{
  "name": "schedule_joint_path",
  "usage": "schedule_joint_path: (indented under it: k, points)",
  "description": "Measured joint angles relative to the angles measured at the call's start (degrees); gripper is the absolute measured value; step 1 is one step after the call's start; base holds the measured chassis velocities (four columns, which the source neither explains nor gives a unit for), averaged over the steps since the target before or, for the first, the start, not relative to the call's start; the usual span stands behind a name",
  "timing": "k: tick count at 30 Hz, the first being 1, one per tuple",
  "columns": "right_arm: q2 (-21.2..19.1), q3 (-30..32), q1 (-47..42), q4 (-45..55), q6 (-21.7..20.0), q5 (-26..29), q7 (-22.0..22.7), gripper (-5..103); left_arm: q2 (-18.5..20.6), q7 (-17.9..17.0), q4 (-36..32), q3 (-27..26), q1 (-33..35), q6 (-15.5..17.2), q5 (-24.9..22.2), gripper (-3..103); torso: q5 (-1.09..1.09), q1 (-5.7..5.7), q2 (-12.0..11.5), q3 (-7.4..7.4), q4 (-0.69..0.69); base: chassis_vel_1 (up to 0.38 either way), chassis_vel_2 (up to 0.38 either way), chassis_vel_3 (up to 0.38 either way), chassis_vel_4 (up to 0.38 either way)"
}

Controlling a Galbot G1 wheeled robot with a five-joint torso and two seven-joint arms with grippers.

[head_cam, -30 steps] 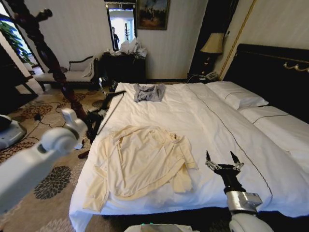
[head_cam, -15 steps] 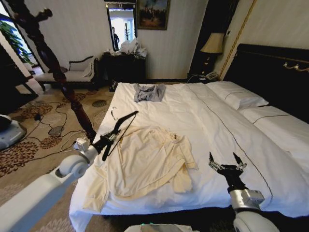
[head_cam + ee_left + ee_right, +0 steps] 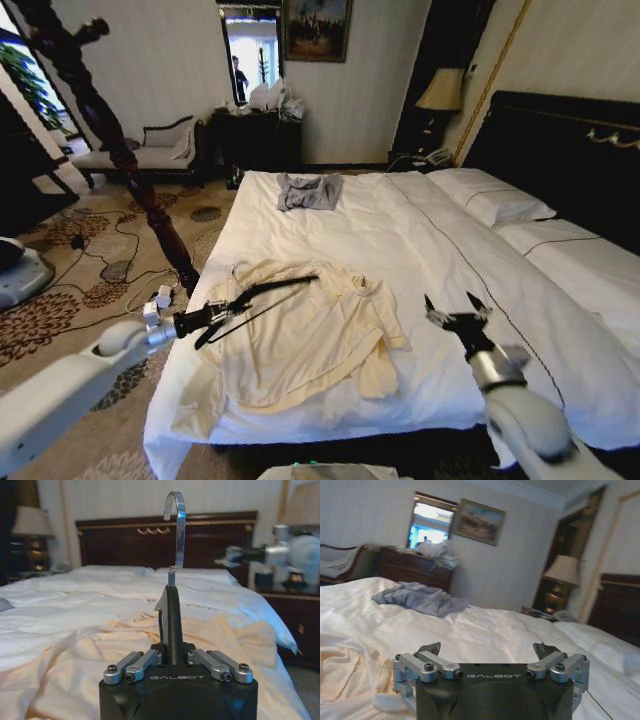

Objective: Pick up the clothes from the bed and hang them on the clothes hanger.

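Note:
The cream long-sleeved shirt (image 3: 310, 340) lies spread on the near left part of the white bed (image 3: 420, 240). My left gripper (image 3: 213, 315) is shut on the black clothes hanger (image 3: 265, 295) and holds it low over the shirt's near shoulder, pointing toward the collar. In the left wrist view the hanger's silver hook (image 3: 175, 530) stands above the shut gripper (image 3: 172, 657), with the shirt (image 3: 115, 655) beneath. My right gripper (image 3: 449, 306) hovers open over the sheet just right of the shirt. In the right wrist view it (image 3: 486, 651) is open and holds nothing.
A grey-blue garment (image 3: 308, 190) lies at the far side of the bed. The dark wooden coat stand (image 3: 95, 110) rises left of the bed, with cables (image 3: 110, 270) on the carpet. Pillows (image 3: 495, 200) and the dark headboard (image 3: 560, 150) are at the right.
My left arm has dropped and swung the hanger right, from beside the bed to over the shirt. The right gripper has shifted toward the shirt.

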Motion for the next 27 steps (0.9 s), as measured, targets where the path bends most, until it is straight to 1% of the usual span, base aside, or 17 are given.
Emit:
schedule_joint_path:
  k: [1,2,4,6,8,9,11,12,14,15,16,18,20,21,23,25,27]
  points:
    - [-1.2,-1.7,2.0,-1.2,-0.1,0.1,-0.1,100,0.0,1.0,1.0,0.6,-1.3,0.2,0.3,15,0.01,0.0,0.0,0.0,0.02,0.0,0.0,0.0,0.0]
    - [-3.2,-5.9,6.8,-3.9,-0.5,0.5,-0.3,100,-0.2,3.0,3.7,2.0,-4.6,0.3,0.9,15,0.0,0.0,0.0,0.0,0.0,0.0,0.0,0.0,0.0]
    - [-3.5,-7.3,8.4,-4.9,-0.7,0.7,-0.4,100,-0.2,3.5,4.8,2.5,-5.6,0.3,1.2,15,-0.01,0.0,0.0,-0.01,-0.02,0.0,0.0,0.0,0.0]
    - [-4.0,-11.4,13.4,-8.1,-1.0,0.9,-0.8,100,-0.2,5.3,8.3,3.9,-8.7,0.3,1.6,15,0.0,0.0,0.0,0.0,-0.01,0.0,0.0,0.0,0.0]
    - [-3.4,-18.2,21.4,-13.2,-1.1,1.0,-1.2,100,-0.3,6.6,12.9,5.6,-12.0,0.3,1.5,15,0.03,0.0,0.0,0.0,-0.01,0.0,0.0,0.0,0.0]
    - [-3.4,-18.2,21.4,-13.2,-1.1,1.0,-1.2,100,-0.3,6.6,12.9,5.6,-12.0,0.3,1.5,15,0.03,0.0,0.0,0.0,-0.01,0.0,0.0,0.0,0.0]
    - [-2.4,-23.4,26.8,-16.4,-1.1,1.0,-1.5,100,-0.6,6.7,15.3,6.1,-13.2,0.3,1.4,15,-0.01,0.01,0.0,0.0,0.03,0.0,0.0,0.0,0.0]
    - [-1.2,-27.6,31.1,-18.8,-1.5,1.2,-1.8,100,-0.9,6.4,16.4,6.2,-13.6,0.3,1.5,15,0.0,0.01,0.0,0.0,0.01,0.0,0.0,0.0,0.0]
    - [0.3,-31.7,35.3,-20.9,-2.0,1.9,-1.9,100,-1.3,6.0,17.1,6.2,-13.6,0.2,1.5,15,-0.01,0.01,0.0,-0.01,0.0,0.0,0.0,0.0,0.0]
    - [0.3,-31.7,35.3,-20.9,-2.0,1.9,-1.9,100,-1.3,6.0,17.1,6.2,-13.6,0.2,1.5,15,-0.01,0.01,0.0,-0.01,0.0,0.0,0.0,0.0,0.0]
    - [1.8,-34.9,39.2,-23.3,-2.6,3.1,-1.9,100,-1.7,5.7,17.6,6.2,-13.5,0.1,1.5,15,-0.01,0.01,0.0,-0.01,0.01,0.0,0.0,0.0,0.0]
    - [3.4,-37.7,43.0,-26.2,-3.3,5.2,-1.8,100,-1.8,5.3,17.7,5.8,-13.0,0.0,1.5,15,-0.02,0.0,0.0,-0.01,0.01,0.0,0.0,0.0,0.0]
    - [3.9,-38.4,44.0,-27.0,-3.6,6.3,-1.8,100,-1.8,5.3,17.7,5.7,-12.9,-0.1,1.4,15,-0.01,0.01,0.0,-0.01,0.01,0.0,0.0,0.0,0.0]
    - [5.5,-39.9,46.5,-29.4,-4.7,10.5,-1.3,100,-1.6,5.2,17.6,5.5,-12.5,-0.4,1.1,15,-0.02,0.01,0.0,0.0,0.0,0.0,0.0,0.0,0.0]
    - [7.5,-41.1,49.0,-32.3,-5.9,14.7,-0.7,103,-1.4,5.2,17.4,5.5,-12.3,-0.6,0.3,15,0.0,0.0,0.0,-0.01,0.0,0.0,0.0,0.0,0.0]
    - [8.1,-41.5,49.8,-33.2,-6.1,15.7,-0.6,101,-1.4,5.2,17.3,5.5,-12.3,-0.7,0.0,15,0.01,0.0,0.0,-0.01,0.0,0.0,0.0,0.0,0.0]
    - [10.4,-43.4,52.5,-36.5,-6.6,17.9,-0.3,99,-1.5,4.8,17.3,5.5,-12.3,-1.1,-0.4,15,-0.01,-0.01,0.0,-0.02,0.0,0.0,0.0,0.0,0.0]
